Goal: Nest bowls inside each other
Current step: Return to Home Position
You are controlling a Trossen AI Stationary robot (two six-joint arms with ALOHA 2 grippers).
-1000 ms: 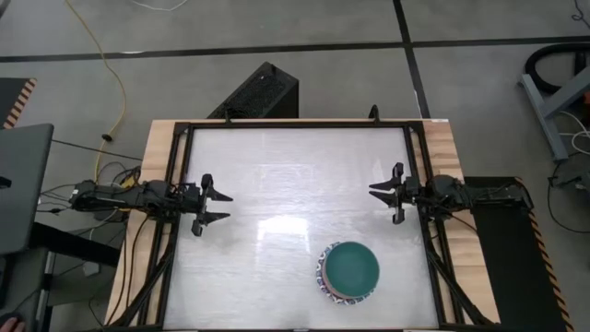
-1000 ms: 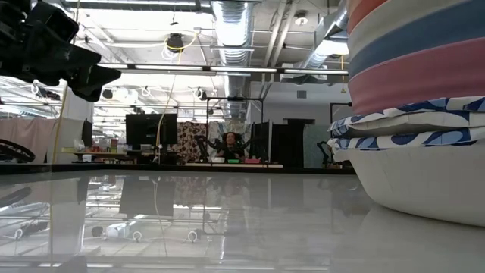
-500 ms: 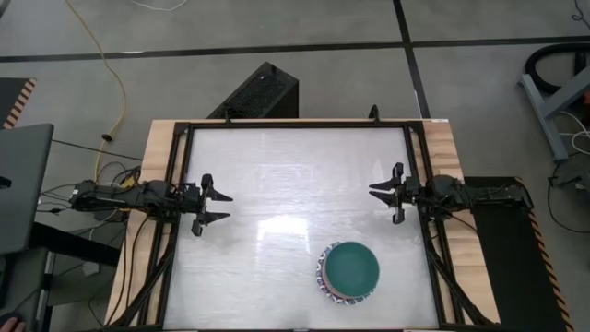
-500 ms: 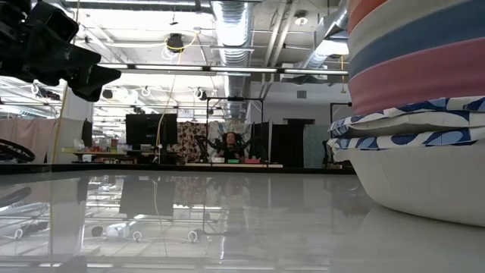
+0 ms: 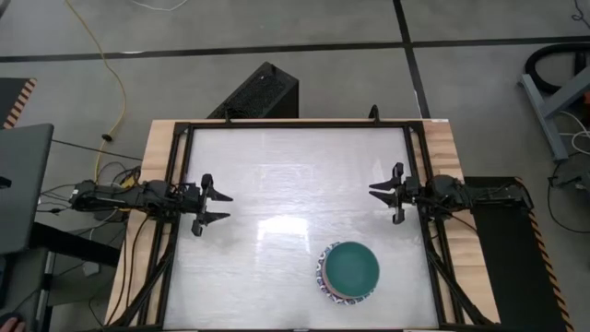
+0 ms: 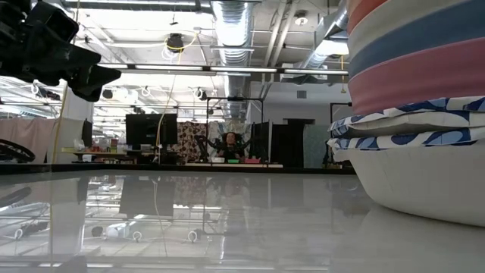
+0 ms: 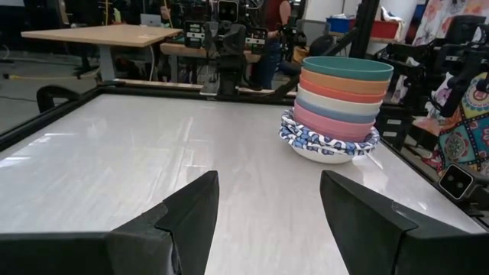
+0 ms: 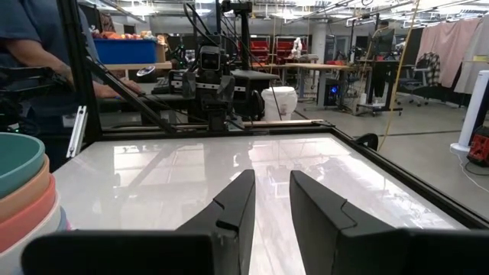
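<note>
The bowls (image 5: 349, 272) stand nested in one stack near the table's front right, with its base on the white tabletop. A teal bowl is on top, orange, red, cream, blue and pink ones sit below it, and blue-patterned white ones are at the bottom (image 7: 336, 107). The stack also fills the right of the low view (image 6: 417, 114) and shows at the edge of the right wrist view (image 8: 23, 198). My left gripper (image 5: 227, 207) hovers open at the table's left side, pointing level toward the middle (image 7: 267, 198). My right gripper (image 5: 378, 195) hovers at the right side, its fingers a narrow gap apart with nothing between them (image 8: 271, 198).
A black rail frame (image 5: 295, 124) borders the white tabletop (image 5: 277, 184). Bare tabletop lies between the two grippers and left of the stack. Beyond the table's edge a person (image 8: 46, 46) stands close, seen in the right wrist view.
</note>
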